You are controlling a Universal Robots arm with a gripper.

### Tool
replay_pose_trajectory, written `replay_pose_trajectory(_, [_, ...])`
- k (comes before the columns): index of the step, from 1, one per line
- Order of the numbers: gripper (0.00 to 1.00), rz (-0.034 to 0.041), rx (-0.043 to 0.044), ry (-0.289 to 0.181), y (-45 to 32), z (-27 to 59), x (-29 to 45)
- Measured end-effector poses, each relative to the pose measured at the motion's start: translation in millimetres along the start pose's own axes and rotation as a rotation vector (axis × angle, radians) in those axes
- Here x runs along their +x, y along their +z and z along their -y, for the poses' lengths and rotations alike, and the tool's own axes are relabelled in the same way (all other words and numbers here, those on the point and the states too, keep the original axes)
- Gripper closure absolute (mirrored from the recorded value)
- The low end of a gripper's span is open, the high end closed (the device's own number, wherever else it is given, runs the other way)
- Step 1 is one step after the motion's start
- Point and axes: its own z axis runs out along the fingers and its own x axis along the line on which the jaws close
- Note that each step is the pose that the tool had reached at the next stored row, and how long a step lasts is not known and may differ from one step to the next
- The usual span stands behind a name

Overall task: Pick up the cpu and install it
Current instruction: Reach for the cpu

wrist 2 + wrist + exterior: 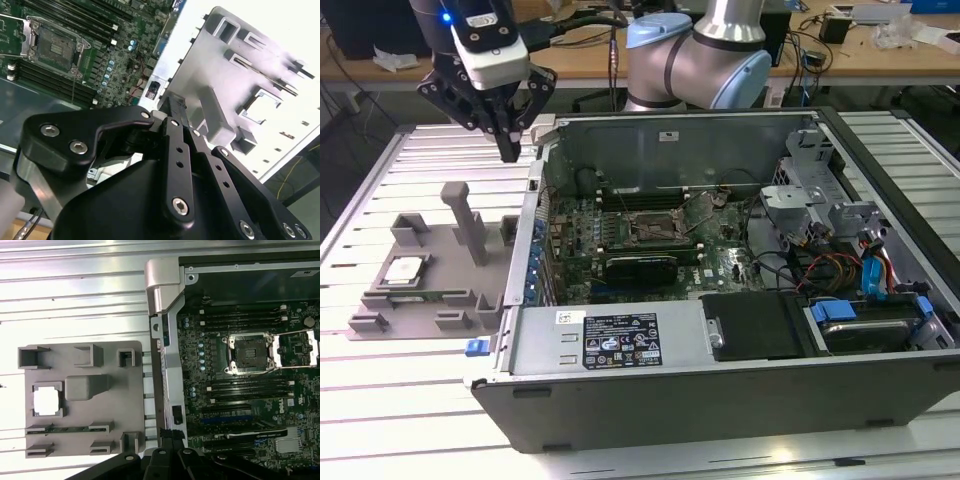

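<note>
The cpu [405, 268] is a small silver square lying flat in a recess of a grey fixture plate [440, 250] on the exterior view's left; in the first wrist view the cpu [46, 401] looks bright white. My gripper [508, 150] hangs well above the plate's far edge, beside the case's corner, with its dark fingers [172, 107] closed together and nothing between them. The motherboard socket [655, 228] stands uncovered inside the open computer case, its metal frame lifted; both wrist views show the socket [248, 354] [54, 47].
The open case [720, 380] has tall metal walls, a drive cage and cables on the exterior view's right. A grey post [468, 222] rises from the fixture plate. A thin green memory stick [65, 428] lies in a slot near the cpu.
</note>
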Motion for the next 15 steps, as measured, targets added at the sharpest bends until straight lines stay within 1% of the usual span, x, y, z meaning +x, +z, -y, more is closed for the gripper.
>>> replay_pose_trajectory(2, [0.89,0.0,0.0,0.0,-0.1,0.2,2.1])
replay_pose_trajectory(4, [0.89,-0.0001,0.0,0.0,-0.2,0.5,6.7])
replay_pose_trajectory(8, [0.89,-0.0001,0.0001,0.0,-0.4,1.0,13.5])
replay_pose_trajectory(10, [0.89,-0.0001,0.0001,0.0,-0.6,1.5,20.1])
replay_pose_trajectory(12, [0.89,0.0,0.0001,0.0,-0.7,1.8,24.4])
replay_pose_trajectory(15, [0.89,-0.0001,0.0,0.0,-0.9,2.5,33.8])
